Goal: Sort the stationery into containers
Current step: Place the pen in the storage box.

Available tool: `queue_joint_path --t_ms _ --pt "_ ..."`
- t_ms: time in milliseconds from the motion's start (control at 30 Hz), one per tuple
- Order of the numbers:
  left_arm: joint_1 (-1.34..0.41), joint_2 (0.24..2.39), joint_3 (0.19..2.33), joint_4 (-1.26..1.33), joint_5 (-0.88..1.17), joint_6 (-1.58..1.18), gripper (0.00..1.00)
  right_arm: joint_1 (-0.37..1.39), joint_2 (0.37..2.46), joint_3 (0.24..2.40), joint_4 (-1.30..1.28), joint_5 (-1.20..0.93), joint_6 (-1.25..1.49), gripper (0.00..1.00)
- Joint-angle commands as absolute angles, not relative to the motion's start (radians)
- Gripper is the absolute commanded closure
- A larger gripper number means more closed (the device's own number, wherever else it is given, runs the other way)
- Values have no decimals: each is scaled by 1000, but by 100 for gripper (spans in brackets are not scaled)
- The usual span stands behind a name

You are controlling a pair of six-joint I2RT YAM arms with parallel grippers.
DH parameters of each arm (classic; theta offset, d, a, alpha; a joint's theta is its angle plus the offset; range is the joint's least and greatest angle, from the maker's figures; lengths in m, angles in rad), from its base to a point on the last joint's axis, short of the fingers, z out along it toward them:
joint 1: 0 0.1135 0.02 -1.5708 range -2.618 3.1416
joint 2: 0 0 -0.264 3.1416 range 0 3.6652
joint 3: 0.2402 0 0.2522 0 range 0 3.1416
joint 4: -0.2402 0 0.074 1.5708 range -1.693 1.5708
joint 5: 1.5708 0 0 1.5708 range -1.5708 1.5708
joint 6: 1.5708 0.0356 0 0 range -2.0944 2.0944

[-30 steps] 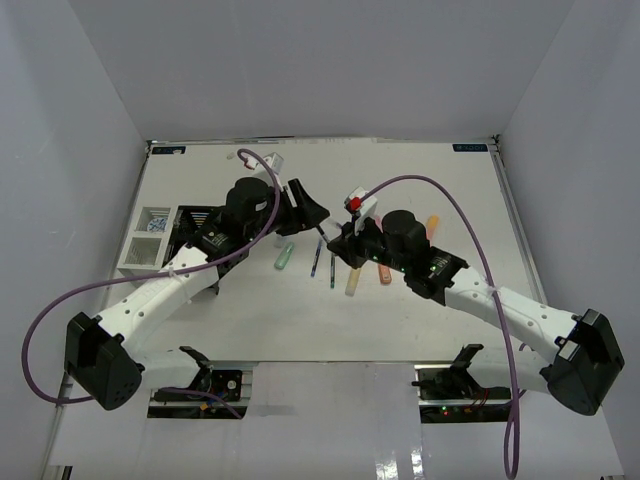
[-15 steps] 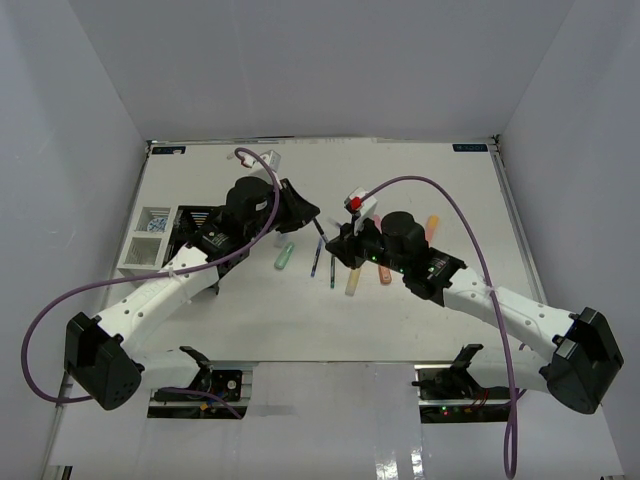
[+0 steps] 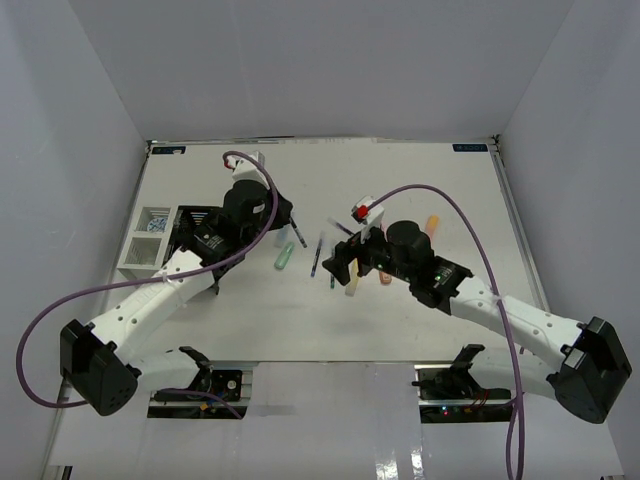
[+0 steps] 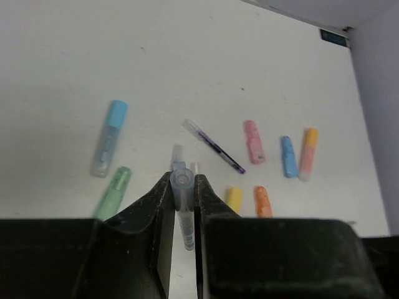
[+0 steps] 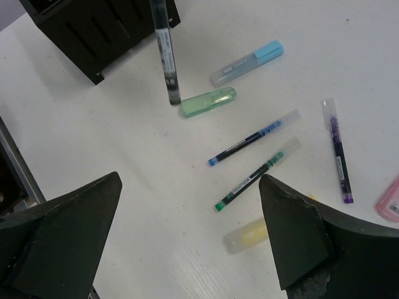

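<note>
1. Two left fingers (image 4: 146, 208) pinch a thin pen (image 4: 185, 221), its dark end pointing down toward the counter (image 4: 187, 62).
2. From the right wrist, that dark end hangs just beside a green marker (image 5: 209, 103), near the black organizer (image 5: 93, 34).
3. Right fingers (image 5: 68, 227) are spread wide, gripping nothing, above a blue pen (image 5: 255, 138), a green pen (image 5: 255, 174) and a yellow marker (image 5: 249, 235).
4. Farther out, a purple pen (image 4: 215, 146) and a pink marker (image 4: 253, 141) lie loose.
5. At the organizer's left stands the white tray (image 3: 140, 252).
</note>
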State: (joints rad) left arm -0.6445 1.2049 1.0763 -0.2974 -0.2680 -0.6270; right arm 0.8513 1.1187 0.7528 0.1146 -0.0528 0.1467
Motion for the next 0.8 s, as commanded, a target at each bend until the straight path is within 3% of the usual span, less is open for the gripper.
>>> queue_joint_path --t_ms 0,133,367,767 --pt "-611 1161 1129 -368 -512 -505 100 854 1049 726 123 39 126 2" --pt "-487 1129 1134 -348 -595 -411 100 854 1000 673 118 90 109 3" --pt "-215 1149 1154 -281 -534 -318 98 853 928 618 69 169 115 10" --pt "-63 1263 1100 -180 -508 -302 98 851 809 529 55 216 89 10"
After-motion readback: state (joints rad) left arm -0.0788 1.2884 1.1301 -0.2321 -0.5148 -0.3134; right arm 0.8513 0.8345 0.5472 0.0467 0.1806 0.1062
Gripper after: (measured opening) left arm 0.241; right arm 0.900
